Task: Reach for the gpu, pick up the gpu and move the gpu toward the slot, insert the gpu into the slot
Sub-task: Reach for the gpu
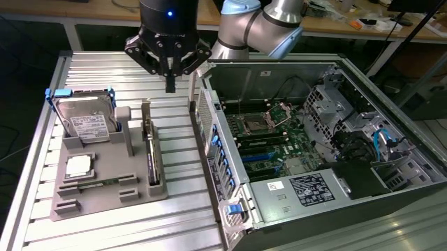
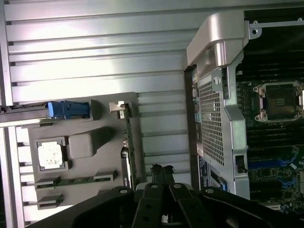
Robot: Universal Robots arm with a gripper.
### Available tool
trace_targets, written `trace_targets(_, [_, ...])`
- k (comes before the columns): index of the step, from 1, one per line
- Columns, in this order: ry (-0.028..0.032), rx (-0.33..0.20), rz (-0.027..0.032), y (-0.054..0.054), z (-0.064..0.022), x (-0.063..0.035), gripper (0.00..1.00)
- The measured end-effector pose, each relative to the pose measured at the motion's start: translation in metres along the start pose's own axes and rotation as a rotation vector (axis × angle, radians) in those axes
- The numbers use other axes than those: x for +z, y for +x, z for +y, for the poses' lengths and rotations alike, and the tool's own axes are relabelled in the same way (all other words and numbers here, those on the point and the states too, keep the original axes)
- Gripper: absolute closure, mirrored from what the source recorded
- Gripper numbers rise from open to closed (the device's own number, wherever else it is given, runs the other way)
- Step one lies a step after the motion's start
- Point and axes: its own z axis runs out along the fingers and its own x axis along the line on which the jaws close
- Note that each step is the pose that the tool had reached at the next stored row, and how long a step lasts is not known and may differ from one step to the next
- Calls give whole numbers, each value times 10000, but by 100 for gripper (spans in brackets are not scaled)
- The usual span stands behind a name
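My pincer (image 1: 169, 84) is closed, its fingers pressed together on nothing. It hangs above the slatted table (image 1: 175, 219), between the grey holder (image 1: 104, 196) and the computer case. From the wrist I see my fingertips (image 2: 161, 170) just beside the near end of the gpu (image 2: 129, 142).

The gpu (image 1: 151, 151) stands on its long edge in a groove of the holder. It is upright and apart from me, with its silver bracket at the far end. I judge it light and stiff but fragile: a thin board with small parts on its faces and a connector edge that won't take scraping. Its upper edge looks like the place to take hold, near the middle so it hangs level. I would pinch the flat faces lightly. Gripped by the bracket alone, I think it would swing.

Beyond it in the holder sit the hard drive (image 1: 87, 123) with its blue rails and a small silver chip (image 1: 78, 166).

Farther off, on the exterior view's right, the open computer case (image 1: 216, 146) holds the green motherboard (image 1: 279, 141). The slot (image 1: 260, 156) is a blue strip on it, well apart from the gpu and empty.
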Motion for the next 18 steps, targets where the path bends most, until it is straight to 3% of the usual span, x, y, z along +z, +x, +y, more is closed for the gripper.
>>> trace_targets(14, [1, 0, 2, 490, -41, -14, 89])
trace_targets(18, [1, -2, 1, 508, -42, -14, 89])
